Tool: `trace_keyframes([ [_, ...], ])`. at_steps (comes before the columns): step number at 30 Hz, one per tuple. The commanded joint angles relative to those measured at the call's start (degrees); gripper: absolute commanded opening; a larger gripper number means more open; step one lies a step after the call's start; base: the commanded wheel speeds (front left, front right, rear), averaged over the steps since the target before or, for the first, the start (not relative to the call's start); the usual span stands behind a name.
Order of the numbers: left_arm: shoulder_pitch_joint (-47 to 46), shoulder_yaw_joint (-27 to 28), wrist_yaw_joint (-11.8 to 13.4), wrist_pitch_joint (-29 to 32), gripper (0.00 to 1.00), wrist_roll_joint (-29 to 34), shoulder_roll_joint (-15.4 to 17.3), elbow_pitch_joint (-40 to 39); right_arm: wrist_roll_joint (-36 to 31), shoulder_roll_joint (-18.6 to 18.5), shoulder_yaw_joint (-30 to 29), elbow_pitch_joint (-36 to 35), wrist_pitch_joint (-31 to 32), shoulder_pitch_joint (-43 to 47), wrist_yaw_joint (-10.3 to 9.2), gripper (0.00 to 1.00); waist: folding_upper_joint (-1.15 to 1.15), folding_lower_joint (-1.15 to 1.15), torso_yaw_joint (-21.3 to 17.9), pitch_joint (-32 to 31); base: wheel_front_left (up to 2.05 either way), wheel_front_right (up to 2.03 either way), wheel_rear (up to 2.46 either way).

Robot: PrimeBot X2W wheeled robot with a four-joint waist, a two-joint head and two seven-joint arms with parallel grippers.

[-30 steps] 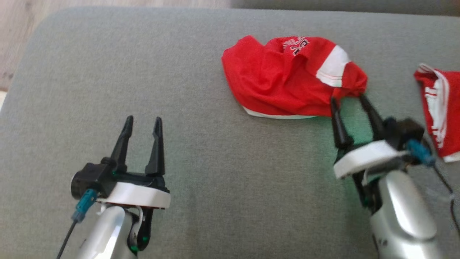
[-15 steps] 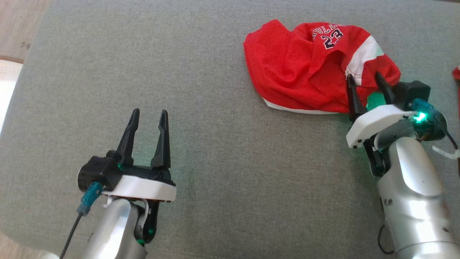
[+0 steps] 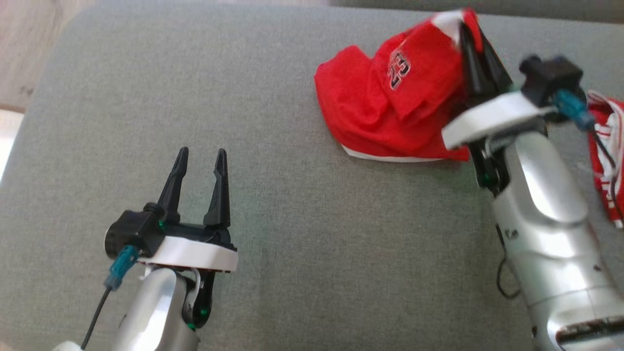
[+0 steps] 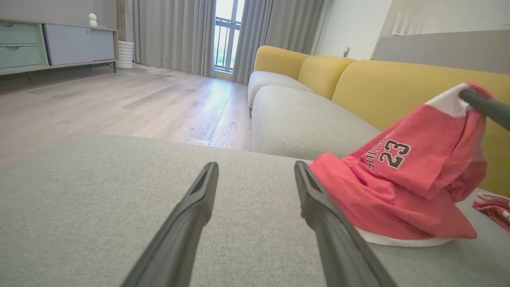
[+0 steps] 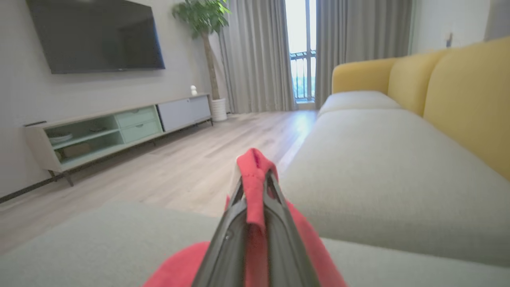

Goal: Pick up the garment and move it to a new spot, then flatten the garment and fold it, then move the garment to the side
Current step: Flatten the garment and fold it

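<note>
Since a second ago the right gripper (image 3: pixel 469 34) has gone from spread beside the red number-23 garment (image 3: pixel 370 112) to pinching it, and the white-trimmed edge that lay flat is now pulled up off the grey cushion (image 3: pixel 292 219). Its two dark fingers are pressed together with a fold of red cloth between them, and in the right wrist view the fabric bulges out over the fingertips. From that raised corner the garment hangs in a slope, the printed 23 facing outward, while its lower bulk and white hem rest on the cushion to the left of the right gripper. The left gripper (image 3: pixel 200 156) hovers low over the bare cushion at the near left, well apart from the garment, fingers spread and holding nothing. A second red-and-white garment (image 3: pixel 604 161) lies at the right edge, just beyond the right arm. Behind the cushion stands a yellow-backed sofa (image 4: pixel 358 79).
</note>
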Motion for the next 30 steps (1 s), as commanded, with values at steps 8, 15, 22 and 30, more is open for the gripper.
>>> trace_keyframes([
  [8, 1.2, 3.32, -0.52, -0.54, 1.0, 0.42, -0.19, -1.12, 7.28, 0.64, 13.85, -10.1, 0.9, -8.68, -0.05, 0.0, 0.0, 0.0, 0.66, -5.54, 0.0, 0.0, 0.0],
  [15, 2.95, 3.99, -0.66, -0.54, 1.0, 0.19, -0.53, -1.15, 19.25, 0.64, 22.66, -16.77, 2.98, -13.95, -0.05, 0.0, 0.0, 0.0, 1.77, -8.44, 0.0, 0.0, 0.0],
  [22, 4.06, 4.57, -0.73, -0.54, 1.0, 0.33, -0.69, -1.71, 26.19, 0.64, 20.64, -16.08, 2.15, -18.45, -0.05, 0.0, 0.0, 0.0, 1.84, -8.33, 0.0, 0.0, 0.0],
  [30, 3.42, 4.6, -0.9, -0.55, 1.0, 0.54, -0.81, -2.17, 14.43, 0.61, 9.09, -1.21, 5.13, -14.84, -0.05, 0.0, 0.0, 0.0, 0.77, -5.39, 0.0, 0.0, 0.0],
])
